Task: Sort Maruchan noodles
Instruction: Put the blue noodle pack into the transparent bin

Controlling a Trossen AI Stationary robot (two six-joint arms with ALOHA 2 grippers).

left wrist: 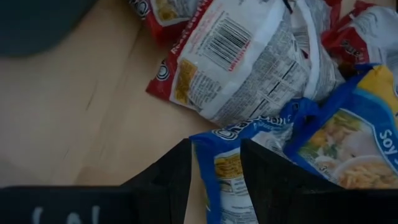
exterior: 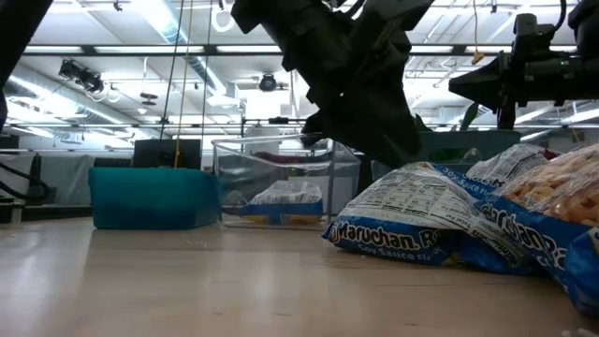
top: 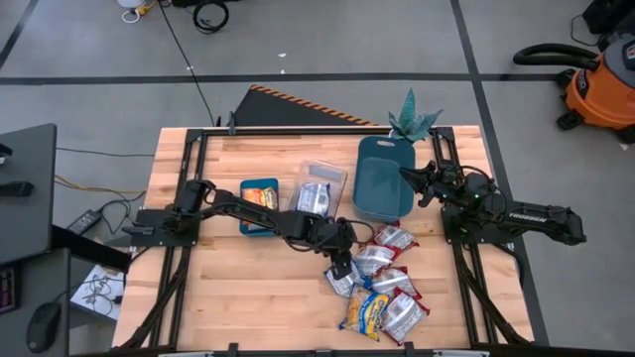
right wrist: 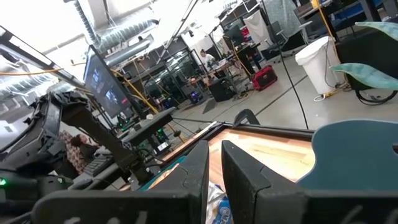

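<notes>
Several Maruchan noodle packets lie in a heap on the table's near right part. They are silvery with red, blue and yellow panels. My left gripper reaches from the left down onto the heap's left edge and is open over a blue-edged packet. A red-edged packet and a blue-and-yellow one lie just beyond it. In the low view the left gripper stands behind a blue packet. My right gripper is slightly open and holds nothing, hovering over the large teal bin. My left gripper is open at the blue-edged packet's end, which stands between the two fingers. The fingers come from above, slanting down. The rest of the packet lies in the heap on the table, partly under the blue-and-yellow packet.
A small teal bin holds an orange-yellow packet. A clear plastic container beside it holds a packet with a blue panel. A teal leafy object sits at the far edge. Bare wood spreads over the near left of the table.
</notes>
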